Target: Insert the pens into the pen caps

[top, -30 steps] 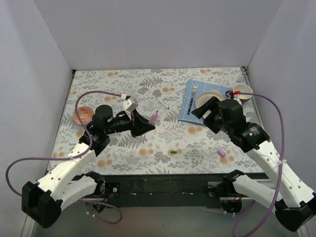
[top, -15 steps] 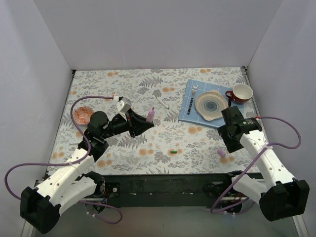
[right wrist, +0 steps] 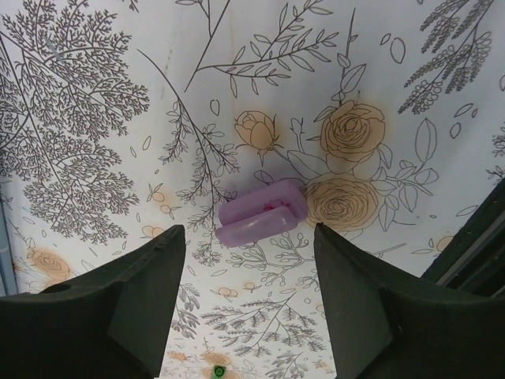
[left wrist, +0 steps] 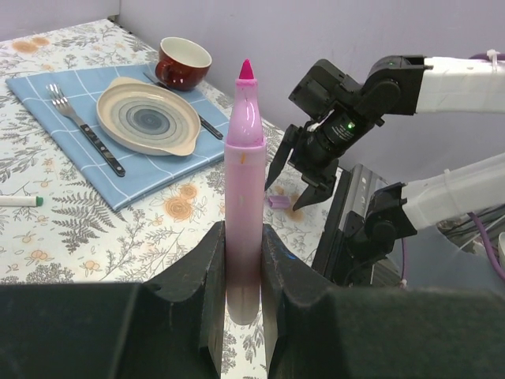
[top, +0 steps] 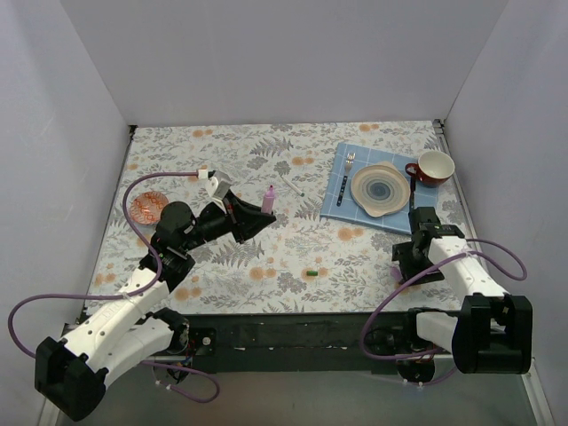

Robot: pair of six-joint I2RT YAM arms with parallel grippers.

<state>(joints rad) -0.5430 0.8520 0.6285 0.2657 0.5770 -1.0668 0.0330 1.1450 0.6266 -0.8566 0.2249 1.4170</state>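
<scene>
Pink pen (left wrist: 243,197) clamped upright in the left jaws; right jaws spread apart directly above the lilac cap (right wrist: 260,213) on the desk (right wrist: 95,95). Likely next: descend, close, lift.

This is a lab test rig, not anyone's dining room. Plain white walls (top: 266,62) box the scene in across the top and down both edges of the overhead view. Along the bottom runs a dark metal rail (top: 293,333), with a white robot arm (top: 115,315) bolted on at lower left and a second arm (top: 461,275) at lower right, purple cables (top: 169,174) looping off them. The homely bits look staged: a flowered tablecloth (top: 266,257), and at upper right a blue napkin (top: 335,206) with a plate (top: 380,189), fork (top: 346,177) and red cup (top: 435,166).
</scene>
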